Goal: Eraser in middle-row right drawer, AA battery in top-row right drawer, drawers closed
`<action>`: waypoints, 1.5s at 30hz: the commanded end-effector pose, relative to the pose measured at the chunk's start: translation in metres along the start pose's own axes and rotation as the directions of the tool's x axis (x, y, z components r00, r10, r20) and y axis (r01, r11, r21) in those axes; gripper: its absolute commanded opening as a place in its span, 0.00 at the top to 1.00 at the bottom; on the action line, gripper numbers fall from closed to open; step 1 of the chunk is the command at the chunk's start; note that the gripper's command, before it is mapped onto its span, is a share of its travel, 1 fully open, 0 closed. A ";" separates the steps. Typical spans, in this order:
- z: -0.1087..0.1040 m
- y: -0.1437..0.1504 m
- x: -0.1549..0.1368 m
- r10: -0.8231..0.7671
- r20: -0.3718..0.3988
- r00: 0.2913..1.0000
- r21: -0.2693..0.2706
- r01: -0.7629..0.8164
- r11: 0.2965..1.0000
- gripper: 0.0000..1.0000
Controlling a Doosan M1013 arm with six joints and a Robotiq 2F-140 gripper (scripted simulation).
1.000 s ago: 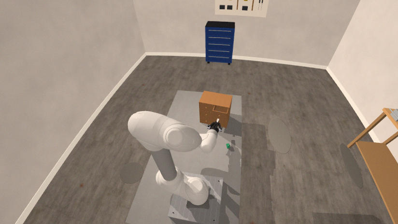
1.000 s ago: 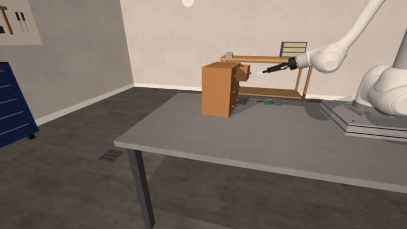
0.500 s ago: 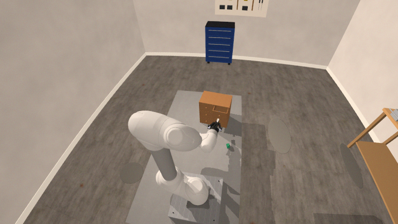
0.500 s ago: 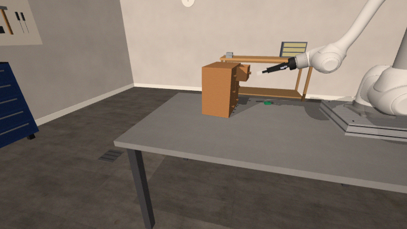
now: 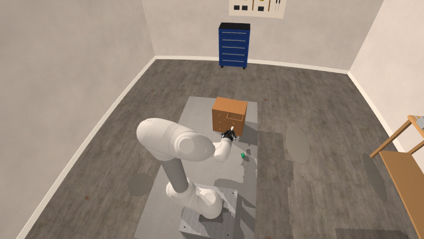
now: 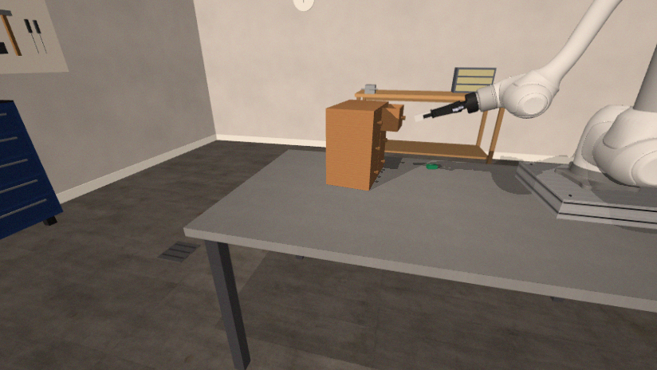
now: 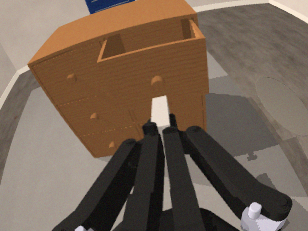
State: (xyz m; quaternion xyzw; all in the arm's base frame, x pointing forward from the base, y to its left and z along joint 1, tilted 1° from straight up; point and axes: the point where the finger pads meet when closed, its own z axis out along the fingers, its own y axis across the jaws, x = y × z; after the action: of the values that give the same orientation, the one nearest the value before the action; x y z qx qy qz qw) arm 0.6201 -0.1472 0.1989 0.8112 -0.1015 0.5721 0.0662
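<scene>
A blue cabinet [image 5: 233,49] [image 6: 21,170] [image 7: 111,4] (five-drawered) stands by pale walls.

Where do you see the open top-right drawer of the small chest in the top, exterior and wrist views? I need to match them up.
Open drawer:
Top: just right of centre, on the chest's upper front.
Exterior: above centre, jutting right from the chest's top.
Wrist: upper middle, its inside visible.
Shared landmark: the blue cabinet, behind the chest in the top view, at the left edge in the exterior, at the top edge in the wrist.

Top right drawer [image 6: 393,118] pulled out, green thing [image 6: 431,166] possibly plastic
</scene>
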 end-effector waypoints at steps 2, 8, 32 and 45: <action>0.000 0.000 0.000 0.000 0.000 1.000 0.000 0.000 1.000 1.00; 0.002 0.000 0.001 0.000 0.000 1.000 0.000 0.000 1.000 1.00; 0.019 0.000 0.007 0.000 0.000 1.000 0.000 0.000 1.000 1.00; 0.036 0.000 0.013 0.000 0.000 1.000 0.000 0.000 1.000 1.00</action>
State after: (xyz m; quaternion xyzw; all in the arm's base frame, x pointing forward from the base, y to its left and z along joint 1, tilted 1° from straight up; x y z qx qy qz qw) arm 0.6541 -0.1556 0.1991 0.8112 -0.1015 0.5721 0.0662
